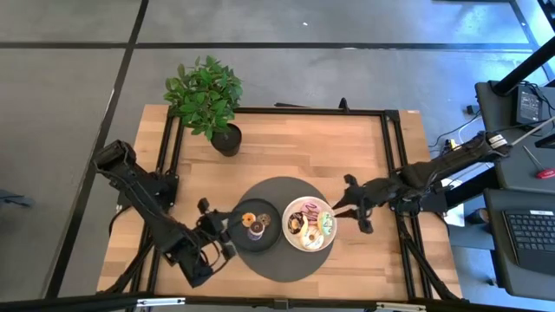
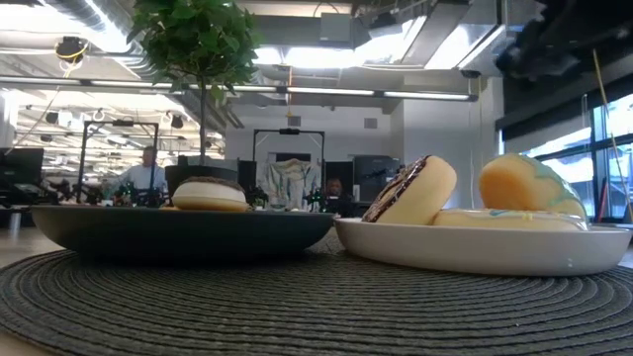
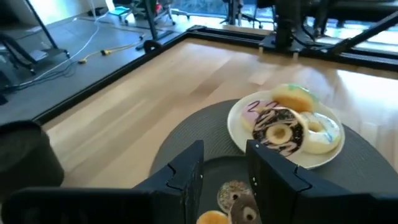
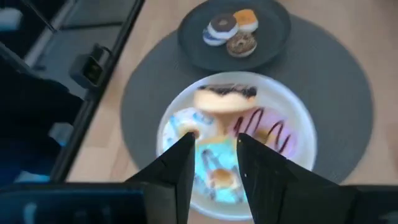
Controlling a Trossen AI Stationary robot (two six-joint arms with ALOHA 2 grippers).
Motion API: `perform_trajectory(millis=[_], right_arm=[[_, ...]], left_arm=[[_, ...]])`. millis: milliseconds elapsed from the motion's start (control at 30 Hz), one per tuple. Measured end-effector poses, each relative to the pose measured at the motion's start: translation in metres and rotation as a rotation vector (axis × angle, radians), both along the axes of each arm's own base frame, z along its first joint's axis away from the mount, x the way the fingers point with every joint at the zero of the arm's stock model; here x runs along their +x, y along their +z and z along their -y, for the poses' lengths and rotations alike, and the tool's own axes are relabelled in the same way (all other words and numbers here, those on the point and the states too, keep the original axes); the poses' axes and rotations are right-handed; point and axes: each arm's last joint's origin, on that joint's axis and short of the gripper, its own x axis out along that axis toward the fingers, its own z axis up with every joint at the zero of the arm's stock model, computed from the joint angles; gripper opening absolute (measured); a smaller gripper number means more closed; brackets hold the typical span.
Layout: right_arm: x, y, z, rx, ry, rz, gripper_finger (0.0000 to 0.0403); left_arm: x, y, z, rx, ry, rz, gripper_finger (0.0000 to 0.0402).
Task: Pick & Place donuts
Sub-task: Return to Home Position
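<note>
At the mat's [image 1: 279, 264] 9 o'clock edge, the left end effector [image 3: 225, 149] is raised with its fingers parted and nothing between them. Just beyond it the dark plate [image 1: 254, 245] carries four mini donuts [image 1: 255, 226], and at that plate's 3 o'clock the white plate [image 4: 309, 134] holds four larger iced donuts [image 1: 310, 224]. The right end effector [image 4: 214, 140], at the mat's 3 o'clock, is likewise spread and empty. Sorting looks finished, so the step in hand is going home. That calls for lifting both arms up and outward, clear of the plate rims.
</note>
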Motion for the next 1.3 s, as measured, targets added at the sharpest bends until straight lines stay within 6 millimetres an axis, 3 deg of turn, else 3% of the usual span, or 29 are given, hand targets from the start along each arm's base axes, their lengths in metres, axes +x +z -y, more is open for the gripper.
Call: perform_trajectory(millis=[167,300,500,633,833,1133,1300], right_arm=[[-0.025,-0.014,0.000,0.073,-0.121,0.096,0.0122],[-0.039,-0.033,0.001,0.117,-0.222,0.204,0.0122],[-0.046,-0.044,0.004,0.135,-0.260,0.320,0.0122],[-0.048,-0.043,0.006,0.098,-0.275,0.345,0.0122],[-0.052,-0.039,0.009,0.053,-0.258,0.379,0.0122],[-0.062,-0.042,0.018,0.004,-0.342,0.346,0.0122],[-0.068,-0.037,0.023,-0.007,-0.368,0.383,0.0122]], left_arm=[[-0.010,-0.017,-0.010,-0.087,0.023,-0.006,0.0116],[0.006,-0.025,-0.015,-0.183,-0.043,-0.095,0.0116],[0.043,-0.015,-0.019,-0.174,-0.413,-0.216,0.0116],[0.043,0.002,-0.037,-0.093,-0.493,-0.248,0.0116],[0.014,0.023,-0.080,-0.105,-0.535,-0.067,0.0116],[-0.043,-0.008,-0.141,-0.162,-0.552,0.183,0.0116],[-0.073,-0.012,-0.166,-0.158,-0.526,0.303,0.0116]])
